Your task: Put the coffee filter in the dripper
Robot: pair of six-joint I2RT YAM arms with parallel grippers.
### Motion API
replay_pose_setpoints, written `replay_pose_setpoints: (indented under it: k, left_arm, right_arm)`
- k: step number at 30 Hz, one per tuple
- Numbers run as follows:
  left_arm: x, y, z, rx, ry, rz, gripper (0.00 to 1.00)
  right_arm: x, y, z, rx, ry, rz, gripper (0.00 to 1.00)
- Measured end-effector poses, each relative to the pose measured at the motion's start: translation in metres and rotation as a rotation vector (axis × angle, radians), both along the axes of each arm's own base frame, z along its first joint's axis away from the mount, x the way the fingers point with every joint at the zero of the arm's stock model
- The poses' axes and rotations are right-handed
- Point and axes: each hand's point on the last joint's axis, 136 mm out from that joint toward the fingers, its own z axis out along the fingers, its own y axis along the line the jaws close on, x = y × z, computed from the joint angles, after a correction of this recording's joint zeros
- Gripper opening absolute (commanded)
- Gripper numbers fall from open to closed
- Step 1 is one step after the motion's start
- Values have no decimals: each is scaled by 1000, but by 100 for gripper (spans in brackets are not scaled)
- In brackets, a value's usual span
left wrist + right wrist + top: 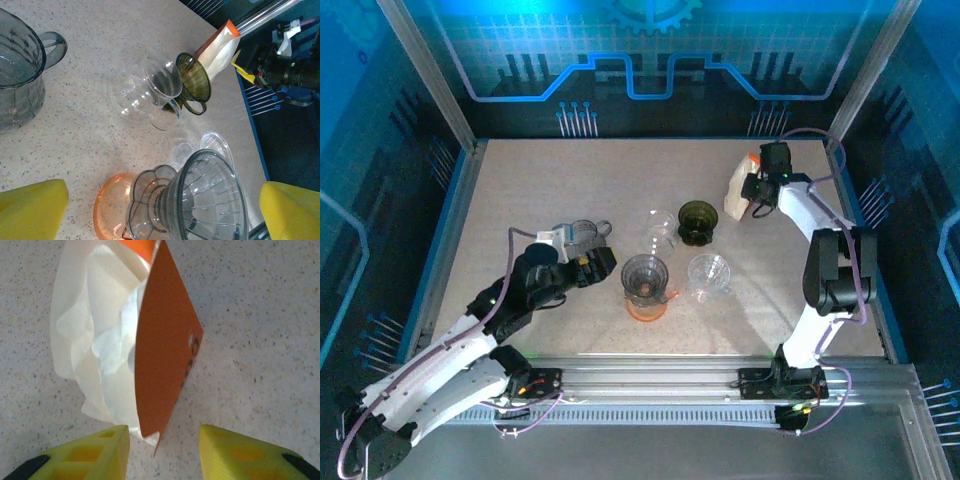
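right hand [165,435] sits just over the filter pack [165,350] at far right of the table [520,190], fingers [90,455] parted astride its near end, nothing gripped; long axis runs straight ahead; left hand [603,262] wide open, well away

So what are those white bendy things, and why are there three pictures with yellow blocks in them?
Those are two robot arms. One picture looks down from above. The other two come from little cameras on the wrists, and the yellow blocks are each gripper's fingers. On the table are a grey dripper on an orange base, a dark green dripper, a clear dripper, a clear glass jug, a grey jug and a pack of paper filters. The left gripper is open and holds nothing. The right gripper is open around the bottom of the pack, not gripping it yet.
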Motion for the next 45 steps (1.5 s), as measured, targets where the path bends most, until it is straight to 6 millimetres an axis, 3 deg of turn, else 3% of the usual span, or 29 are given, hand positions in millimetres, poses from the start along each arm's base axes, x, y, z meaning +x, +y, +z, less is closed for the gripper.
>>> replay_pose_setpoints:
  k: [13, 21, 38, 45]
  left_arm:
    - [3, -2, -12, 26, 36, 0, 99]
    - [4, -2, -13, 28, 37, 0, 99]
    - [4, -3, -13, 28, 37, 0, 99]
    - [4, -3, -14, 29, 40, 0, 99]
  right_arm:
    - [23, -3, -13, -51, 18, 59, 23]
    - [25, -6, -15, -77, 23, 93, 13]
    - [23, 11, -14, -96, -28, 277, 10]
    - [23, 14, -14, -123, -26, 306, 14]
